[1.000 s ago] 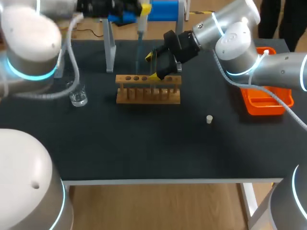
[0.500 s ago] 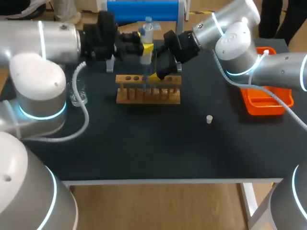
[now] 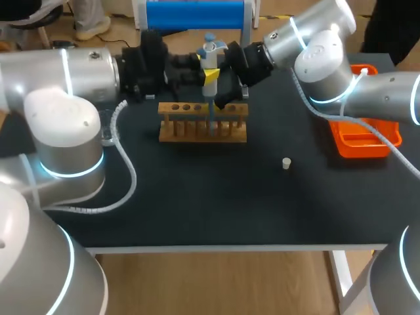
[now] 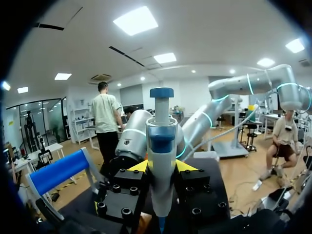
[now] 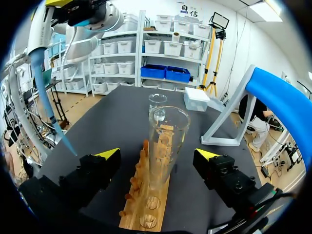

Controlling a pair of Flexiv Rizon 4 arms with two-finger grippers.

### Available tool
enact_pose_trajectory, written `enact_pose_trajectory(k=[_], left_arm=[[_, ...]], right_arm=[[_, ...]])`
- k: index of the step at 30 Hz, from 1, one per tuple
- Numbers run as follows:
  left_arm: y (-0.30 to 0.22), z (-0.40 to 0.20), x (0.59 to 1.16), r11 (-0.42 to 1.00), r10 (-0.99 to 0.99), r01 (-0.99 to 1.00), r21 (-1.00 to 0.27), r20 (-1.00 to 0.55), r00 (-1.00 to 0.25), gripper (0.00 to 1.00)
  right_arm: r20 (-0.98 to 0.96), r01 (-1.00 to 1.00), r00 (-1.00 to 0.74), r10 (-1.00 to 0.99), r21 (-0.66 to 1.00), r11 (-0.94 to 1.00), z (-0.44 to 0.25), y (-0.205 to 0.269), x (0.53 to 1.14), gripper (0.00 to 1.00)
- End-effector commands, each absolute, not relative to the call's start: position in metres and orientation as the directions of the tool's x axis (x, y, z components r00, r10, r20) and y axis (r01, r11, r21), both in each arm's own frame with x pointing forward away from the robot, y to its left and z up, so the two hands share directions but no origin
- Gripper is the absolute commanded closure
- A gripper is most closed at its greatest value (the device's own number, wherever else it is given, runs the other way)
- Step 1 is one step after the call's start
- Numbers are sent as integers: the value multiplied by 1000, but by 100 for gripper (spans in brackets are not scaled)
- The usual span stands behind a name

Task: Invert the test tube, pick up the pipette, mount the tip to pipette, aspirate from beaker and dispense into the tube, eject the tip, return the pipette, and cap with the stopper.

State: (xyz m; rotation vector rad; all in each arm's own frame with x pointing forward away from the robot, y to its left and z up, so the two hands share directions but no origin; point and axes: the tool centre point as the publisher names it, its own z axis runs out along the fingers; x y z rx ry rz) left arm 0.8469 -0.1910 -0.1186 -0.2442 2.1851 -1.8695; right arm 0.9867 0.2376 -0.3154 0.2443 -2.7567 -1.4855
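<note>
One test tube point(image 5: 163, 146) stands in the rack point(image 3: 203, 125) at the bench's point(image 3: 197, 197) 12 o'clock, between the wide-apart fingers of the right end effector point(image 5: 158, 154) — untouched; the left end effector point(image 4: 162, 168), level from 9 o'clock, clamps the pipette point(image 3: 210, 59) upright above it.

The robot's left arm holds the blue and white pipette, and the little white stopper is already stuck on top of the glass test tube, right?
Not quite. The left gripper does hold the blue and white pipette, but the little white stopper lies on the black table, as the head view shows. In the right wrist view the glass test tube has an open mouth.
</note>
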Motion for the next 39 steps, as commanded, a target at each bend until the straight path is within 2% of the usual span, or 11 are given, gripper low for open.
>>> enact_pose_trajectory(k=[1,20,39], left_arm=[[-195,-119,846,170,-293,31,-985,-81,-953,100],[-198,-126,842,191,-308,-54,-980,-8,-951,100],[-200,-126,836,211,-255,-44,-977,-11,-967,100]], right_arm=[[-72,-136,-988,-137,829,542,-315,238,987,0],[-72,-136,-988,-137,829,542,-315,238,987,0],[-72,-136,-988,-137,829,542,-315,238,987,0]])
